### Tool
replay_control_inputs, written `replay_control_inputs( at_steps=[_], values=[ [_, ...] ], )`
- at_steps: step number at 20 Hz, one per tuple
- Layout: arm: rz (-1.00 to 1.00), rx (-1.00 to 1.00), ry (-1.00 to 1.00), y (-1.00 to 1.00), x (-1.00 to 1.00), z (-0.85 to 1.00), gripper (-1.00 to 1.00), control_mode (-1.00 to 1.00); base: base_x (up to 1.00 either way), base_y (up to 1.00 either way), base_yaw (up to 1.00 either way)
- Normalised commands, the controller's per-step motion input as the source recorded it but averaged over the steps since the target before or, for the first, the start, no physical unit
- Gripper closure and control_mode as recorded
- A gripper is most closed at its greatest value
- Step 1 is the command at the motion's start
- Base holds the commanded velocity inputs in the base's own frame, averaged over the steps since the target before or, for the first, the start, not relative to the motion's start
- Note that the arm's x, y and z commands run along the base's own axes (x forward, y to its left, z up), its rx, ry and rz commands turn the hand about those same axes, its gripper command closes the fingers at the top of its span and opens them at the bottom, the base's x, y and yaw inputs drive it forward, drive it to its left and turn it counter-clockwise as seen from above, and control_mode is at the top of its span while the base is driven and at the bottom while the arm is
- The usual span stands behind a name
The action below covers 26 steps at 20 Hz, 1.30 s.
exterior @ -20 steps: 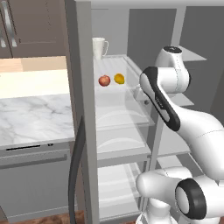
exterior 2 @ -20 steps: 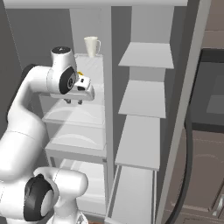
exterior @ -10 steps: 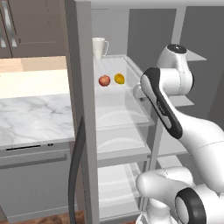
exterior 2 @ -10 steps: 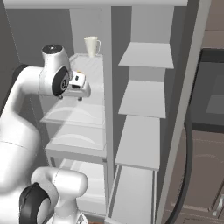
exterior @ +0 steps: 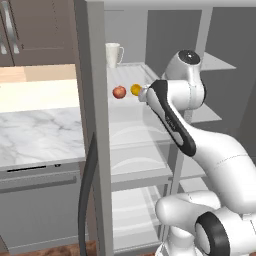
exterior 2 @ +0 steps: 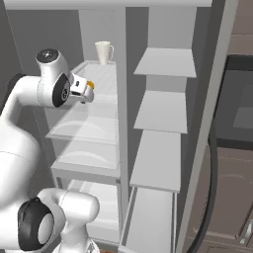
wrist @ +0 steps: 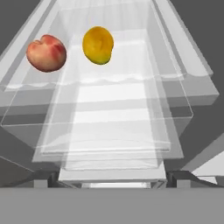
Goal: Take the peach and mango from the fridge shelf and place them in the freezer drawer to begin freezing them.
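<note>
The fridge shelf point(exterior: 131, 107) carries the peach point(exterior: 119, 92), the mango point(exterior: 135, 89) just beside it, and a white mug point(exterior: 113, 53) behind.

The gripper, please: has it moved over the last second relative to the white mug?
Yes. The gripper has risen and advanced toward the white mug and the mango on the fridge shelf.

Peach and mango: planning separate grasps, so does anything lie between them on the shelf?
No. In the hand view the peach and mango sit apart, with bare fridge shelf between.
</note>
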Motion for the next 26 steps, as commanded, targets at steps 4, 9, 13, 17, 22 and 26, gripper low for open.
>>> replay_control_inputs(
  at_steps=[4, 9, 13, 17, 22, 26],
  values=[
    [-0.09, 0.0, -0.13, 0.19, 0.86, 0.0, -1.0, -1.0, 0.0, 0.0, 0.0],
    [-0.03, 0.0, -0.03, 0.03, 0.79, -0.01, -1.0, -1.0, 0.0, 0.0, 0.0],
    [0.0, 0.0, 0.01, 0.0, 0.79, -0.02, -1.0, -1.0, 0.0, 0.0, 0.0],
    [0.0, 0.0, 0.01, 0.0, 0.65, -0.01, -1.0, -1.0, 0.0, 0.0, 0.0],
    [0.0, 0.0, 0.08, 0.0, 0.51, -0.18, -1.0, -1.0, 0.0, 0.0, 0.0],
    [0.0, 0.0, 0.08, 0.0, 0.38, -0.23, -1.0, -1.0, 0.0, 0.0, 0.0]
  ],
)
